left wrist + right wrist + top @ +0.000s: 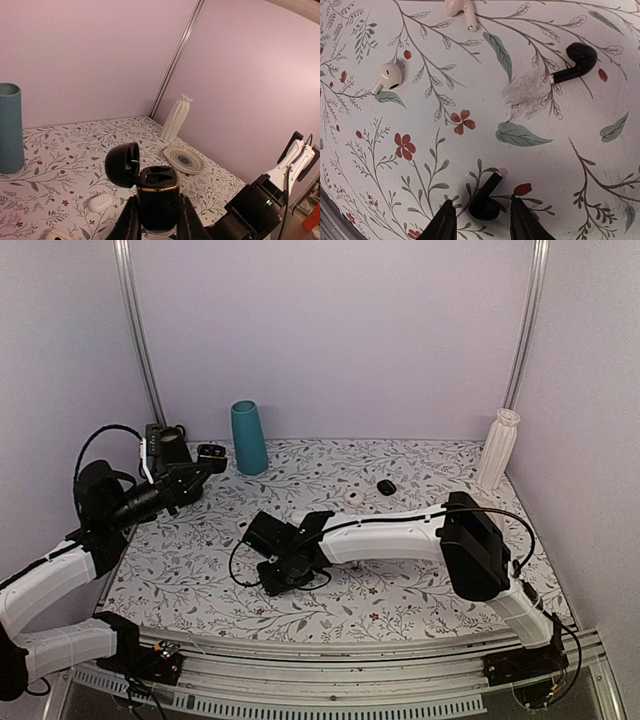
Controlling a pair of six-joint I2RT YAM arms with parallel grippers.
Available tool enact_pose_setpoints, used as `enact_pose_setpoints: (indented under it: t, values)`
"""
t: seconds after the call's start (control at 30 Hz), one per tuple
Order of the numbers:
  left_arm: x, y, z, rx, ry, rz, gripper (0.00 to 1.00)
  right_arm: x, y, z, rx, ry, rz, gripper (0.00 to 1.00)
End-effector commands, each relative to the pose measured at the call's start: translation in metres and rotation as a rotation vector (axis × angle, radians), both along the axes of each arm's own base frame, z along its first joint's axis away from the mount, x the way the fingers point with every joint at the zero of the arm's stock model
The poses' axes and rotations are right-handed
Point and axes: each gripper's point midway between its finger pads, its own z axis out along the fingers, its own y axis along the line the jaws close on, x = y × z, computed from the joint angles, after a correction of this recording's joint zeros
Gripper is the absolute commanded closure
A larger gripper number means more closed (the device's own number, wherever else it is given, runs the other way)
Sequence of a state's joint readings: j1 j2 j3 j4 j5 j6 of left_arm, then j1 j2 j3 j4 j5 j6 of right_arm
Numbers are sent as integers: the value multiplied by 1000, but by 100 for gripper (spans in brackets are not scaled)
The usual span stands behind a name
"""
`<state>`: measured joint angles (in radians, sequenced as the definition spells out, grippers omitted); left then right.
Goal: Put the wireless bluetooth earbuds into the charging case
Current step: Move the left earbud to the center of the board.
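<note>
Charging case (pixel 157 197) sits clamped upright, lid open, in the left gripper (pixel 157 222), ready to receive; the right gripper (pixel 480 220), jaws apart, straddles one black earbud (pixel 485 204) on the tablecloth (pixel 545 165), the second earbud (pixel 577 59) lying apart.

Your table (pixel 400 590) has a floral cover. A teal cup (pixel 249 438) stands at the far edge toward the left corner, and a white ribbed vase (pixel 497 448) stands in the far right corner. A black oval lump (pixel 386 486) lies near the far edge. Flat on the cover you have a black earbud (pixel 575 62), a second black earbud (pixel 486 202), two white earbuds (pixel 387 77), a white case (pixel 100 202) and a round striped dish (pixel 184 159).
</note>
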<state>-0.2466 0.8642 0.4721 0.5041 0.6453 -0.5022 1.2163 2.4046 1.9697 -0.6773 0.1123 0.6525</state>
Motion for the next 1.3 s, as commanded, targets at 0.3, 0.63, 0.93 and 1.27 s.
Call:
enact_pose_setpoints:
  t: [0.3, 0.63, 0.93, 1.27]
  values:
    - [1, 4, 4, -7, -27, 16, 100, -5, -9, -31, -174, -55, 52, 68]
    - [3, 4, 5, -6, -26, 23, 100, -10, -21, -39, -238, -70, 69, 69]
    - [5, 4, 5, -4, -19, 23, 100, -2, -23, -36, -181, -95, 87, 78]
    - [4, -5, -6, 18, 4, -29, 100, 1, -37, -5, -59, -173, 123, 90]
